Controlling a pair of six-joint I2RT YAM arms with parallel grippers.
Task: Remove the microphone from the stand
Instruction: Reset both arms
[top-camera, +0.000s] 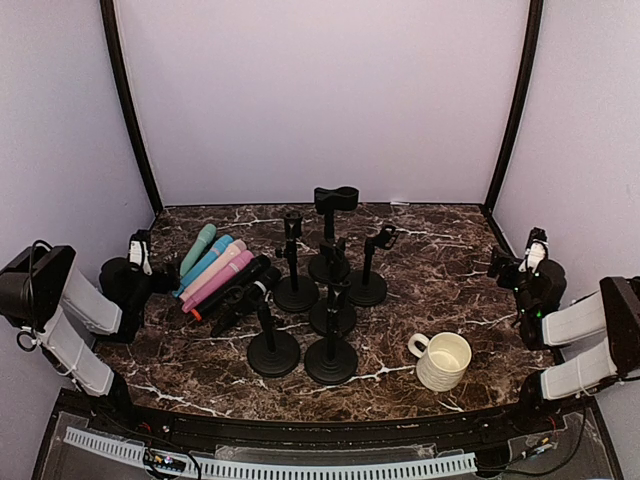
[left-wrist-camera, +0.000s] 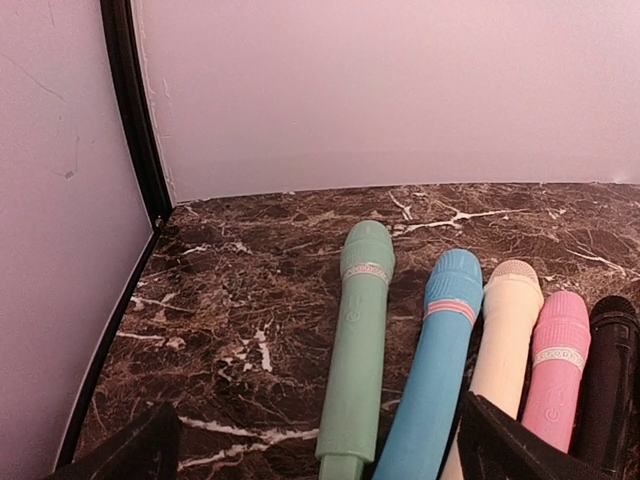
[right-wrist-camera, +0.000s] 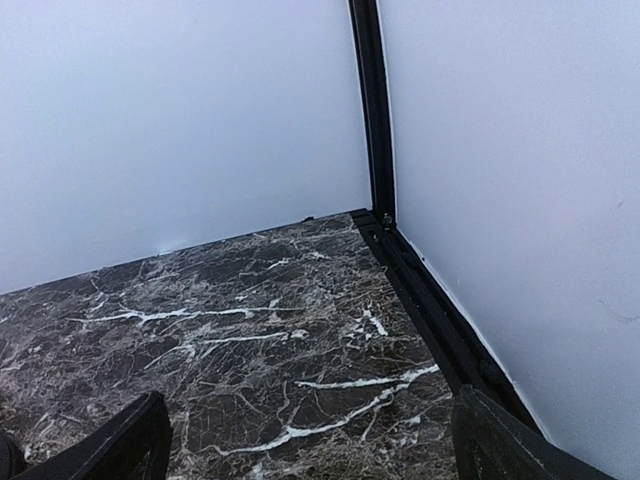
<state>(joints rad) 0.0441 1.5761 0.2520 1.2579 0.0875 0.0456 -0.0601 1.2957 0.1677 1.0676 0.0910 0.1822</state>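
Marble table (top-camera: 455, 290) carries mics (left-wrist-camera: 440, 370) lying side by side, left of the stands (top-camera: 330, 362). I read left gripper (left-wrist-camera: 318, 442) and right gripper (right-wrist-camera: 310, 440) both spread wide, empty

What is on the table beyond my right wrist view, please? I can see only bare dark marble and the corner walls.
Observer: A cluster of black round-based microphone stands occupies the middle of the table.
Operator: Thank you. Are any microphones lying loose?
Observer: Yes, a row lies flat at the left: a mint-green plastic microphone, a blue microphone, a cream microphone, a pink microphone and a black microphone.
Operator: And where is the other arm?
Observer: The left gripper is open and points at that row, with the green and blue handles showing between its fingers.
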